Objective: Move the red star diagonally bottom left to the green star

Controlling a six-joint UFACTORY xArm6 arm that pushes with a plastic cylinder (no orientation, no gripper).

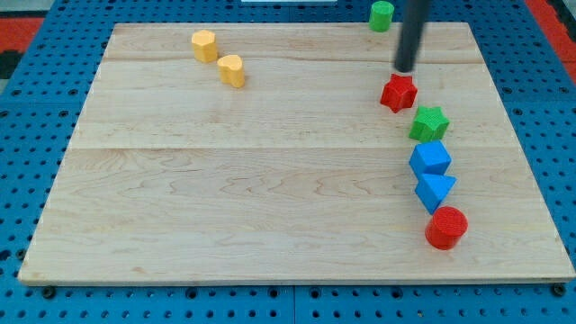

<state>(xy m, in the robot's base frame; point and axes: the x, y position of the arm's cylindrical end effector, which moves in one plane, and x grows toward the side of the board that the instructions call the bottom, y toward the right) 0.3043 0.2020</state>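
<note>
The red star [398, 93] lies on the wooden board [270, 180] at the view's upper right. The green star [429, 122] sits just below and to the right of it, almost touching. My tip [405, 69] is the lower end of the dark rod, just above the red star at its top edge, very close to it.
A blue cube [430, 158] and a blue triangular block [435, 190] lie below the green star, then a red cylinder [446, 227]. A green cylinder [382, 15] stands at the top edge. Two yellow blocks [205, 45] [232, 70] lie at the upper left.
</note>
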